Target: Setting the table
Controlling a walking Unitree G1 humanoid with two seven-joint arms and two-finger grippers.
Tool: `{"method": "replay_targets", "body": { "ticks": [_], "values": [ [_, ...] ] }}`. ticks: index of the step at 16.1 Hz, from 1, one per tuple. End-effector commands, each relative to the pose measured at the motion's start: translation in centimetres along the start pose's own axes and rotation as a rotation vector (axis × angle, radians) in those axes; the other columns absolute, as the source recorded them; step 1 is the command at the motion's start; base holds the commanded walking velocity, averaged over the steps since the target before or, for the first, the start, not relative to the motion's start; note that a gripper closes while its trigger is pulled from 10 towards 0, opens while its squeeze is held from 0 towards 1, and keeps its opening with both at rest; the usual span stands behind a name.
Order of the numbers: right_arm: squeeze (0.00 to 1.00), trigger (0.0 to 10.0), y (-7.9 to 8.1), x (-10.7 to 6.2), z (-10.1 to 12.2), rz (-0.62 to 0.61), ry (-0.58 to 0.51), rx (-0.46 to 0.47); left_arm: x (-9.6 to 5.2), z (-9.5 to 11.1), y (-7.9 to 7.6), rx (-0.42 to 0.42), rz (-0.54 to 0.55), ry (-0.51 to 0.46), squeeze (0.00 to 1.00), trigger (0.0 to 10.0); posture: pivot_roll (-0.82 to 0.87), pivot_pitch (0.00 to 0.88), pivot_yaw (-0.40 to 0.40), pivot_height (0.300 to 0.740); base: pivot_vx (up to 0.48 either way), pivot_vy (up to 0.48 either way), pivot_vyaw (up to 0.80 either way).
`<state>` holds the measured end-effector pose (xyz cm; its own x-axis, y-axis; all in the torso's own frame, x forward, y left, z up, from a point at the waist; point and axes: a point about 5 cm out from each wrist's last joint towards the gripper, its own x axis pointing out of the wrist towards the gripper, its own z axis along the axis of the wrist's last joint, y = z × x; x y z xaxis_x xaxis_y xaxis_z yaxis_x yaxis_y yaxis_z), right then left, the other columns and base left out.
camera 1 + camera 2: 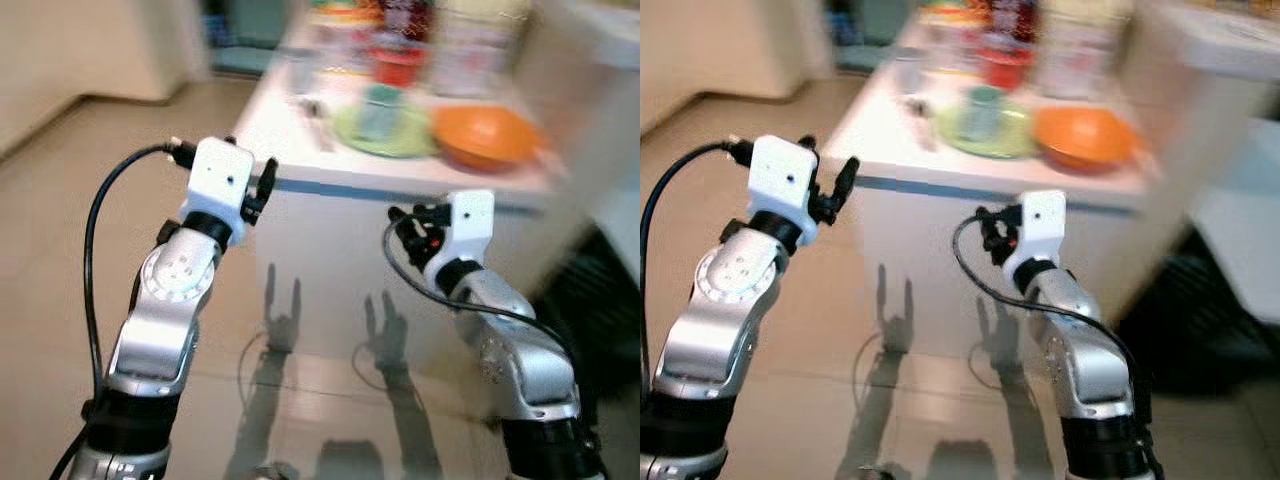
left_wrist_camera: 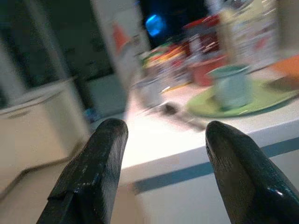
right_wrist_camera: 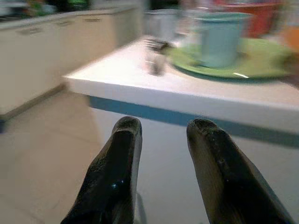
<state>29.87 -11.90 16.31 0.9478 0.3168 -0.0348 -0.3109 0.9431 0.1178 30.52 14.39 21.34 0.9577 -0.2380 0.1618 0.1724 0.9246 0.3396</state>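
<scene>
My left gripper (image 2: 161, 154) is wide open and holds nothing. My right gripper (image 3: 161, 135) is open too, its fingers a bit closer together, and empty. Both hang in the air in front of the white table (image 1: 300, 150), a little higher than its top, touching nothing. On the table I count one green plate (image 1: 390, 135) with one pale blue cup (image 3: 219, 37) standing on it, and one orange bowl (image 1: 485, 135) just beside it near the front edge. Blurry jars and boxes crowd the far edge.
</scene>
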Motion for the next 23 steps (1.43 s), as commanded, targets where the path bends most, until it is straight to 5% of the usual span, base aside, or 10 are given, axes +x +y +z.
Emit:
{"method": "replay_targets", "body": {
  "ticks": [1, 4, 23],
  "values": [
    [0.00, 10.0, -0.3, 0.1, 0.9, -0.017, -0.041, -0.016, 0.1, 0.6, -0.4, -0.006, -0.022, -0.026, 0.00, 10.0, 0.05, 0.000, 0.000, 0.740, 0.341, 0.000, 0.00],
    [0.00, 10.0, -1.0, 0.2, 1.1, -0.079, -0.064, 0.006, -0.3, 0.3, -1.4, 0.001, -0.102, -0.016, 0.00, 10.0, 0.05, 0.000, -0.002, 0.740, 0.340, 0.000, 0.00],
    [0.00, 10.0, 0.4, 0.3, 1.0, 0.045, -0.074, -0.024, -0.7, 0.2, -1.4, -0.013, -0.100, -0.008, 0.00, 10.0, 0.05, 0.000, -0.015, 0.740, 0.338, 0.000, 0.11]
  ]
}}
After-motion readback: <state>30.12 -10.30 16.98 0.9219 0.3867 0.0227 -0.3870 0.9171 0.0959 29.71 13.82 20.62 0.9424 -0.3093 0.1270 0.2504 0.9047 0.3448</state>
